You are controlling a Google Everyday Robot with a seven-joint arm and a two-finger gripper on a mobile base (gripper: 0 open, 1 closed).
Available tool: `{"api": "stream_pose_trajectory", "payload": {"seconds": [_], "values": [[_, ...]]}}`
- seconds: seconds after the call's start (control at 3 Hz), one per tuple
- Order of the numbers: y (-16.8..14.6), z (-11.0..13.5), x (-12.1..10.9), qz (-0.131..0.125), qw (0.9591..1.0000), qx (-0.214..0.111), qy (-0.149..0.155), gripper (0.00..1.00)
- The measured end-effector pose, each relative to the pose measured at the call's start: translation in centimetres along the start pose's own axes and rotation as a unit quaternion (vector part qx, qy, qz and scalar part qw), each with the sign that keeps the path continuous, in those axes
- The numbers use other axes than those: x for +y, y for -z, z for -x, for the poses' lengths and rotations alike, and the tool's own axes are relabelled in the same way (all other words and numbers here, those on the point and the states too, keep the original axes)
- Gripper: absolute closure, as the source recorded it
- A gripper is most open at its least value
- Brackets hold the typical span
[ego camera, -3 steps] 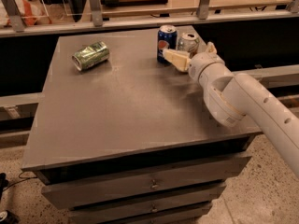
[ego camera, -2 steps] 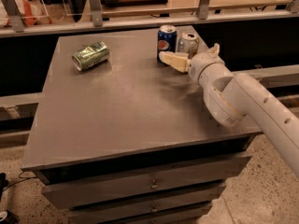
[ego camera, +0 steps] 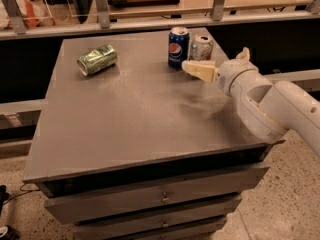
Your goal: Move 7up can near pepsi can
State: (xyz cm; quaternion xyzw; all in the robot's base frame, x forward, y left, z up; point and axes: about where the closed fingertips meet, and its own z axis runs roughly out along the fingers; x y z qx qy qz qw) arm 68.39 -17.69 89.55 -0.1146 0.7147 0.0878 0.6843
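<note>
The 7up can [ego camera: 202, 48], silver-white with green marks, stands upright at the far right of the grey table [ego camera: 135, 114]. It is right next to the dark blue pepsi can [ego camera: 178, 46], on that can's right, almost touching it. My gripper [ego camera: 215, 59] is open and empty, just in front of and to the right of the 7up can. One cream finger [ego camera: 200, 70] points left below the can, and the other finger [ego camera: 243, 54] sticks up behind the wrist. Neither finger touches the can.
A dented all-green can [ego camera: 97, 59] lies on its side at the far left of the table. A rail and glass panels [ego camera: 150, 19] run behind the table. Drawers [ego camera: 160, 199] sit below the table's front edge.
My gripper has drawn back a little to the right and toward the front, away from the 7up can. The cans have not moved.
</note>
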Motion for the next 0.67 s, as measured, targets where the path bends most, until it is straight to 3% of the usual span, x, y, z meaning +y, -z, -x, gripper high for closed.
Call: {"api": "stream_pose_trajectory", "payload": {"seconds": [0.33, 0.67], "values": [[2.57, 0.44, -1.93, -0.009, 0.9996, 0.015, 0.021, 0.00], [2.56, 0.44, -1.92, -0.009, 0.9996, 0.015, 0.021, 0.00]]}}
